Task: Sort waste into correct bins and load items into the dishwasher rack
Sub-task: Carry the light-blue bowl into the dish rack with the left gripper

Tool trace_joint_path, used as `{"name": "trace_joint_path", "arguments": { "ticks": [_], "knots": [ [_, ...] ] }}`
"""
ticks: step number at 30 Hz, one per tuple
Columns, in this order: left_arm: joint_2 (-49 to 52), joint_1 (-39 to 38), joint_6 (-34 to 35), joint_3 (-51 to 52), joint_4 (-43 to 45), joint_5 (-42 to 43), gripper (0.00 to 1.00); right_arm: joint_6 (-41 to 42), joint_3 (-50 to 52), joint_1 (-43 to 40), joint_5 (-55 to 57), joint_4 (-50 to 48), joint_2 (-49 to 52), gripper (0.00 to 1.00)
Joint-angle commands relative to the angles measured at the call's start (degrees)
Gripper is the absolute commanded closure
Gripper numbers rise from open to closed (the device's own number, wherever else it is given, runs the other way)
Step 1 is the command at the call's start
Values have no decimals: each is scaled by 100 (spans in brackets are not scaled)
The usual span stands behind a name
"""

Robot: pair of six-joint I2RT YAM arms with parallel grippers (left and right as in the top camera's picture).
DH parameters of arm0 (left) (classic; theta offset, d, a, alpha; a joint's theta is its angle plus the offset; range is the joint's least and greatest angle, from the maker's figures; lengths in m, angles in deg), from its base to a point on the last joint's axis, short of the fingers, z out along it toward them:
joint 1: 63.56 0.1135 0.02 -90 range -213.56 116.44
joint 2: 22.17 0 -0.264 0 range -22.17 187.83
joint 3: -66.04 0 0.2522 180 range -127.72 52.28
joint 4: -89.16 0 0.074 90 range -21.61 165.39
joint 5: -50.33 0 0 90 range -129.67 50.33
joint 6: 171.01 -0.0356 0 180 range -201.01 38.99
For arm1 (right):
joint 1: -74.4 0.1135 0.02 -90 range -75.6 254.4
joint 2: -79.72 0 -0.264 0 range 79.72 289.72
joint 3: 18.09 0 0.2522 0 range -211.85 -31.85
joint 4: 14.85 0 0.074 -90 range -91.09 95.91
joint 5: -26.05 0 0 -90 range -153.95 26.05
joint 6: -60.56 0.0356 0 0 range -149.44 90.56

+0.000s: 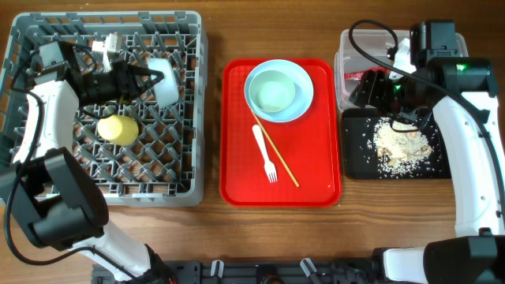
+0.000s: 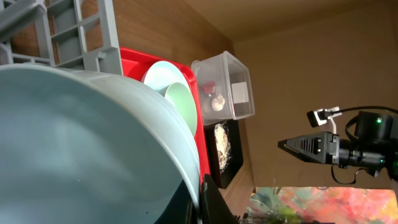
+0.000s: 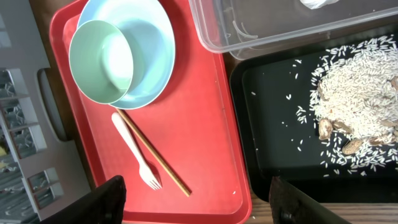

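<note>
As left jaws grip bowl (image 1: 164, 80) over rack (image 1: 95, 188), wrist view shows right jaws spread

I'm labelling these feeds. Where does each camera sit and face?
Overhead: above the table, looking straight down on dishwasher rack, red serving tray and black tray; left arm and right arm show.
Left wrist: at the rack, facing sideways past a mint-green bowl toward the clear tub; both fingers show.
Right wrist: above the tray, looking down on the pale-blue plate and rice; both fingers show.
All three share the red serving tray.
</note>
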Motion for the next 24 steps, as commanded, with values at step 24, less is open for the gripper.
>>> {"name": "trace_joint_path", "arguments": {
  "ticks": [24],
  "knots": [
    [402, 44, -129, 0, -52, -704, 92, -103, -90, -2, 90, 52, 22, 26]
  ]
}}
